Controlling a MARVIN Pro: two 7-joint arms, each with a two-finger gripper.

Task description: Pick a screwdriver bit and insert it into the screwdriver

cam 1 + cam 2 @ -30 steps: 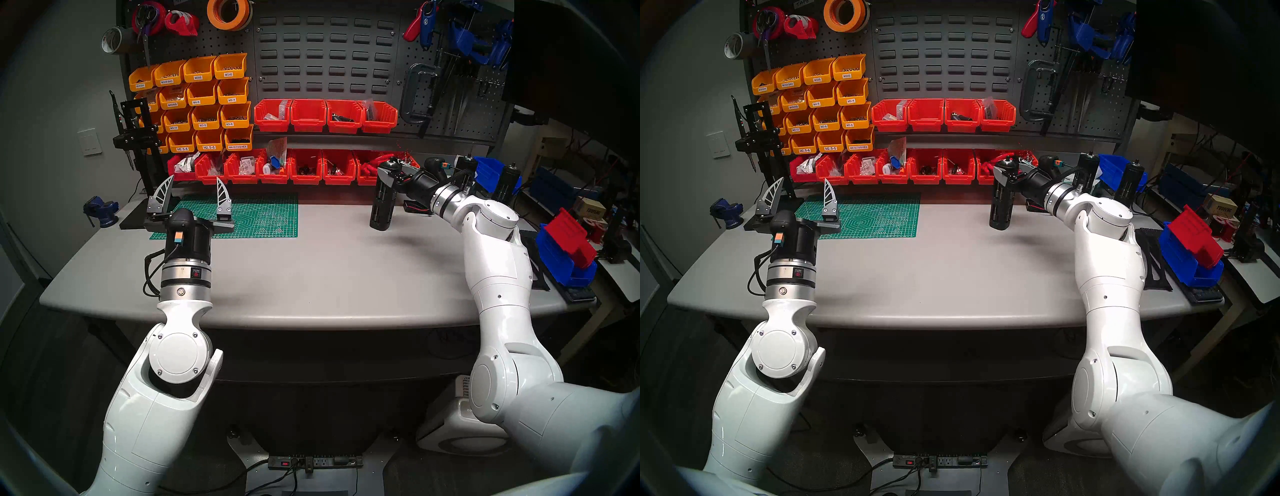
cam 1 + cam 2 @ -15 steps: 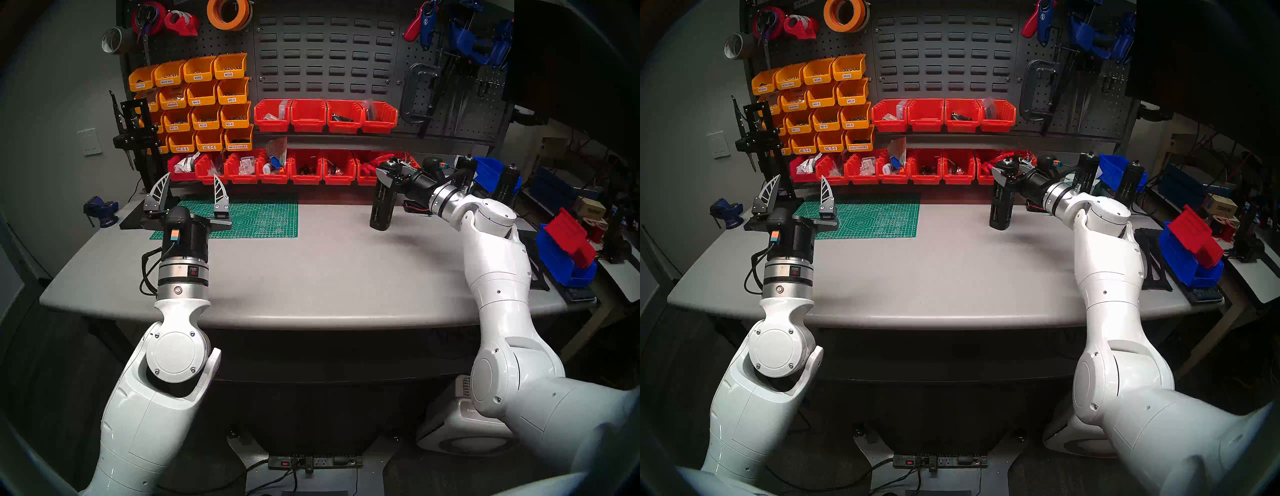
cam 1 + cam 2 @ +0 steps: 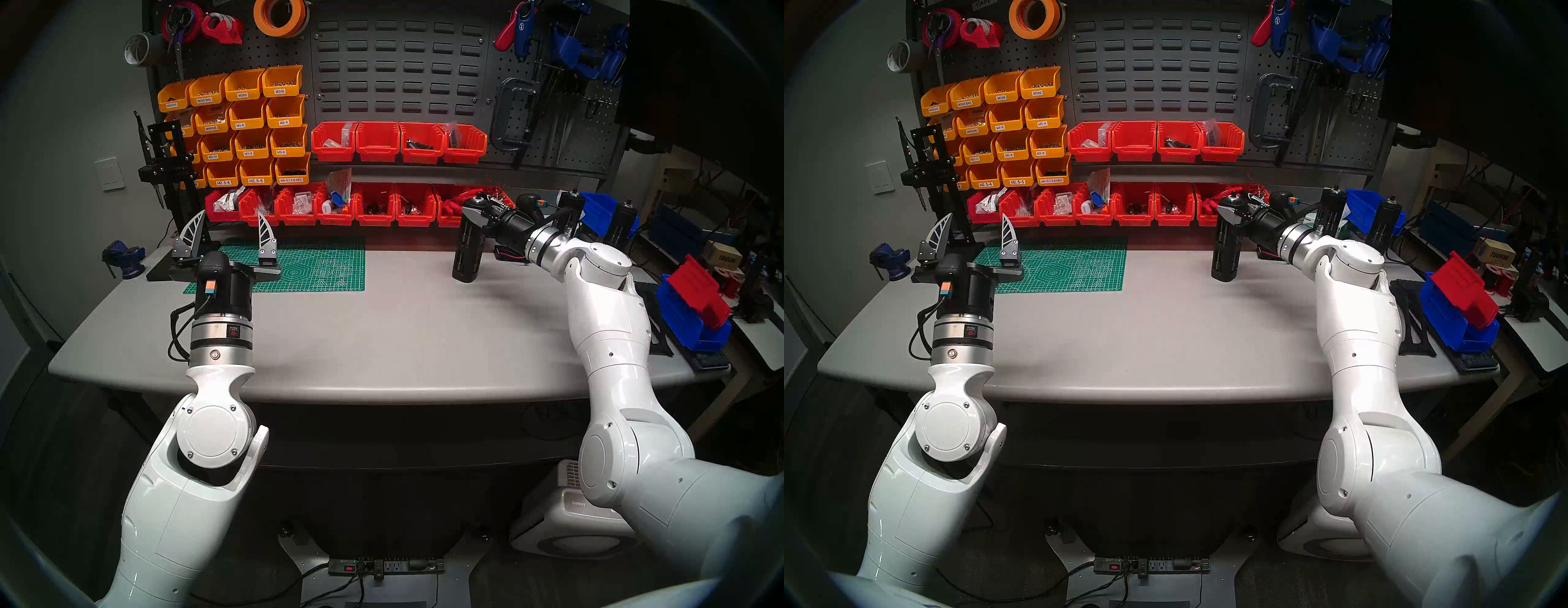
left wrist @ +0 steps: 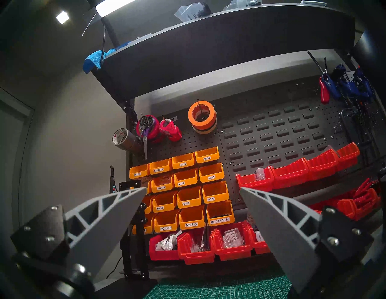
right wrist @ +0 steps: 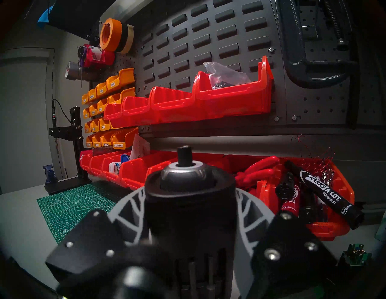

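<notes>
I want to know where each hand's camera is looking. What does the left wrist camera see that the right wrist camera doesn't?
Only the left wrist view shows the left gripper, jaws wide apart and empty, and the ceiling light. Only the right wrist view shows the right gripper around the black screwdriver, plus markers in a red bin. Both show the orange tape roll, yellow bins and green mat.

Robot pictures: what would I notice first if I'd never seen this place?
Probably the wall of bright orange bins and red bins behind the grey table. Next, the two big white arms: the right gripper wraps around a tall black screwdriver standing on the table, while the left gripper hangs open over the green mat.
</notes>
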